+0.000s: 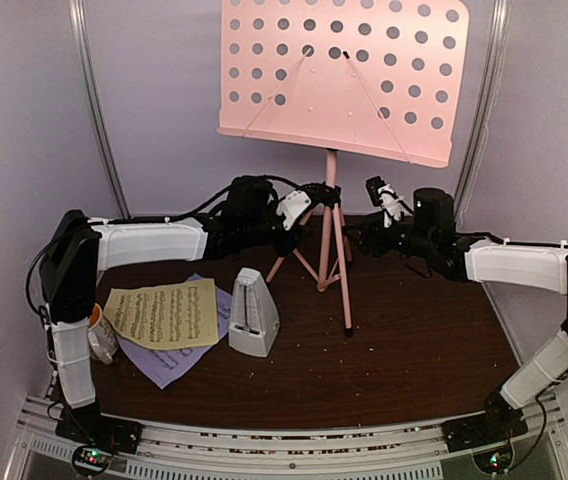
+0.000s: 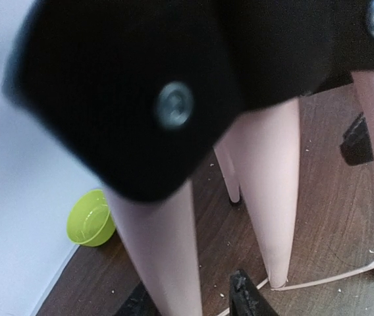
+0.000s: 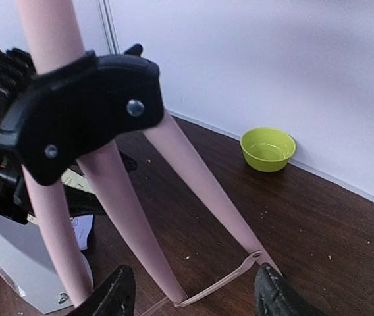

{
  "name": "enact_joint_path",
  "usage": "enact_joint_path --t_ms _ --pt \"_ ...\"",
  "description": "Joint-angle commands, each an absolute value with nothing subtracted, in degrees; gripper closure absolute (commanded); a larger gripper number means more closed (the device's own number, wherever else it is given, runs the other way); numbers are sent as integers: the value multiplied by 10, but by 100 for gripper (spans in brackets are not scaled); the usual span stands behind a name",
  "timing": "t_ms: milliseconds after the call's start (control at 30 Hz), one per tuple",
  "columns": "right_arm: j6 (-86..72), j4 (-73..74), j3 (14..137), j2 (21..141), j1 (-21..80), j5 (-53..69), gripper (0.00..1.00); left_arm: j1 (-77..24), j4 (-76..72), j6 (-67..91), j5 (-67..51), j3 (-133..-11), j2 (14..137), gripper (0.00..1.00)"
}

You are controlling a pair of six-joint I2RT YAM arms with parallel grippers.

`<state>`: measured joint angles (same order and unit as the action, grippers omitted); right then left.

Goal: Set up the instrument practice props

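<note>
The pink music stand [image 1: 339, 75] stands upright at the back, its perforated desk up high and its tripod legs [image 1: 332, 262] spread on the table. My left gripper [image 1: 321, 195] is at the tripod's hub. In the left wrist view it [image 2: 190, 299] is open, with one pink leg [image 2: 164, 257] between the jaws and a gap beside the right finger [image 2: 249, 299]. My right gripper [image 1: 356, 238] faces the legs from the right and is wide open [image 3: 197, 296]. A yellow sheet [image 1: 164, 313] lies over a lavender sheet [image 1: 174, 362]. The pale-grey metronome [image 1: 254, 313] stands beside them.
A lime-green bowl [image 3: 268, 148] sits by the back wall behind the stand. A white mug [image 1: 101, 335] with an orange inside stands at the left arm's base. Thin pink braces [image 3: 223, 280] link the legs low down. Crumbs dot the brown table [image 1: 414, 350].
</note>
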<state>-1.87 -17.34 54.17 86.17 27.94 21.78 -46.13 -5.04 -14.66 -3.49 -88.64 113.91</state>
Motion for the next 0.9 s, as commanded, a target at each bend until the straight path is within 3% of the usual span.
enact_joint_path --t_ms 0,167,300,467,600,867 --pt "-34 -198 514 819 280 244 35 -461 -38 -139 -25 -904 1124 61" --pt "-89 -198 433 753 281 224 22 -449 -35 -129 -21 -889 1111 54" --pt "-123 -206 371 716 290 228 21 -432 -27 -126 -42 -874 1091 48" --pt "-135 -241 323 735 325 206 21 -382 -27 -129 -153 -836 1057 33" --pt "-149 -284 304 774 335 193 21 -331 -22 -121 -245 -814 1055 31" --pt "-150 -327 310 853 361 163 20 -322 23 -211 -290 -800 1113 36"
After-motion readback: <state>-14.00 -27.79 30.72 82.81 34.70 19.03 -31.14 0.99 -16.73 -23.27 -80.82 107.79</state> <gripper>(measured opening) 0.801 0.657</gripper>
